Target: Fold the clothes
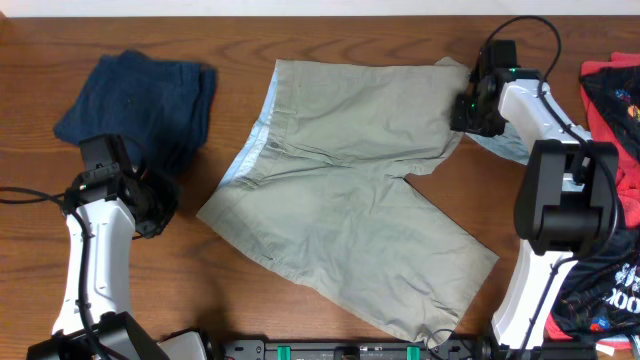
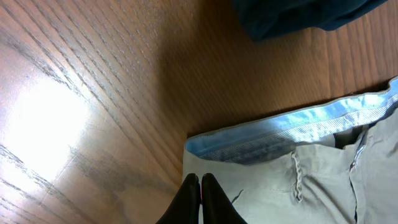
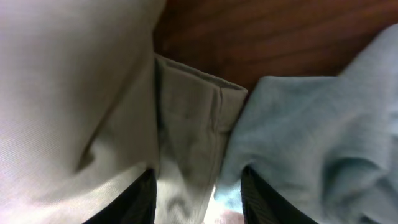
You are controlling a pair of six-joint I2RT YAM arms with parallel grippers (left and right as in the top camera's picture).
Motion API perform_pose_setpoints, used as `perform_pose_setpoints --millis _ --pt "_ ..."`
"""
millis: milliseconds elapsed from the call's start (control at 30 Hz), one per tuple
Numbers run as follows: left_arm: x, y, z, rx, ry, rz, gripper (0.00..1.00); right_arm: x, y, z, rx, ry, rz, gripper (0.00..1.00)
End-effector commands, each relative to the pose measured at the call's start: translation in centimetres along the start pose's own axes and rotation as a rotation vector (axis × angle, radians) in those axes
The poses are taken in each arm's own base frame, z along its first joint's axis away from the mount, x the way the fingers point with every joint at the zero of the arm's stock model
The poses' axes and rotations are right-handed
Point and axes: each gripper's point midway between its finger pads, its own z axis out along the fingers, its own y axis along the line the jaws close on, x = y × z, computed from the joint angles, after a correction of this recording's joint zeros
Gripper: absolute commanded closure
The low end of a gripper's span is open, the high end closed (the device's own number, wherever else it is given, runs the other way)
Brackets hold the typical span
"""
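Left gripper is pinched shut with nothing seen between the tips, at the near-left edge of the shorts. The khaki shorts lie spread mid-table, with one leg running toward the near right. A red-black printed garment is heaped right of the shorts. A navy garment is bunched far-left of the shorts, apart from them. Right gripper is at the shorts' far-right corner, jaws partly open with the khaki hem between them. A light blue garment touches that corner.
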Motion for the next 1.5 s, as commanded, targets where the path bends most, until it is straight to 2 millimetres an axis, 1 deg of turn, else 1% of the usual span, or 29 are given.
perform_pose_setpoints --millis 0,33,67,100,133,200,267,300,400,433,500,567,633,700,767,833,867,900,967,1033,1100,1167,1267,1367,1467 --pt "0.1 0.0 0.0 0.001 0.006 0.004 0.94 -0.1 -0.5 0.9 0.006 0.007 0.029 0.65" --pt "0.1 0.0 0.0 0.001 0.005 0.004 0.94 0.0 -1.0 1.3 0.028 0.011 0.040 0.72" --pt "0.1 0.0 0.0 0.002 0.005 0.004 0.94 0.1 -1.4 1.4 0.052 0.012 0.056 0.82" --pt "0.1 0.0 0.0 0.001 0.005 0.004 0.93 0.3 -2.0 1.8 0.084 0.016 0.071 0.97" --pt "0.1 0.0 0.0 0.001 0.006 0.004 0.94 0.4 -2.4 1.9 0.105 0.019 0.082 0.99" --pt "0.1 0.0 0.0 0.001 0.005 0.004 0.94 0.6 -3.5 2.2 0.148 0.025 0.093 0.99" --pt "0.1 0.0 0.0 0.002 0.005 0.004 0.94 0.7 -5.7 1.8 0.241 0.022 0.121 0.99" --pt "0.1 0.0 0.0 0.001 0.006 0.004 0.94 0.7 -7.0 1.2 0.295 0.016 0.148 0.99" --pt "0.1 0.0 0.0 0.001 0.006 0.004 0.94 0.7 -11.5 -1.4 0.464 -0.015 0.255 0.99" --pt "0.1 0.0 0.0 0.001 0.006 0.004 0.94 0.8 -13.2 -2.7 0.515 -0.031 0.310 0.99" --pt "0.1 0.0 0.0 0.001 0.006 0.004 0.94 1.0 -15.2 -4.6 0.545 -0.048 0.406 0.99" --pt "0.1 0.0 0.0 0.001 0.006 0.004 0.94 1.3 -15.8 -5.9 0.495 -0.042 0.471 0.91" --pt "0.1 0.0 0.0 0.001 0.005 0.004 0.94 2.1 -15.3 -7.0 0.415 -0.003 0.493 0.83" --pt "0.1 0.0 0.0 0.001 0.006 0.004 0.94 2.9 -14.6 -8.2 0.348 0.037 0.494 0.78" --pt "0.1 0.0 0.0 0.001 0.005 0.004 0.94 3.6 -13.6 -9.2 0.293 0.069 0.466 0.76" --pt "0.1 0.0 0.0 0.002 0.005 0.004 0.94 3.6 -12.7 -10.4 0.248 0.068 0.421 0.76" --pt "0.1 0.0 0.0 0.002 0.005 0.004 0.94 3.2 -12.0 -10.8 0.211 0.052 0.389 0.76" --pt "0.1 0.0 0.0 0.002 0.005 0.004 0.94 2.3 -10.7 -11.3 0.141 0.021 0.333 0.76" --pt "0.1 0.0 0.0 0.002 0.005 0.004 0.94 0.1 -6.9 -12.3 -0.056 -0.059 0.181 0.74" --pt "0.0 0.0 0.0 0.003 0.003 0.005 0.94 -2.1 -2.2 -13.6 -0.255 -0.158 0.015 0.73" --pt "0.0 0.0 0.0 0.004 0.002 0.005 0.94 -3.3 0.2 -13.8 -0.314 -0.214 -0.054 0.73" --pt "0.0 0.0 0.0 0.004 0.002 0.005 0.94 -3.9 2.4 -13.2 -0.328 -0.242 -0.126 0.74" --pt "0.0 0.0 0.0 0.003 0.003 0.005 0.94 -3.7 6.3 -11.0 -0.353 -0.234 -0.218 0.76" --pt "0.0 0.0 0.0 0.003 0.003 0.005 0.94 -2.7 9.7 -7.8 -0.358 -0.196 -0.278 0.77" --pt "0.2 0.1 0.0 -0.002 0.010 0.003 0.94 -1.5 11.9 -4.3 -0.314 -0.160 -0.307 0.78"
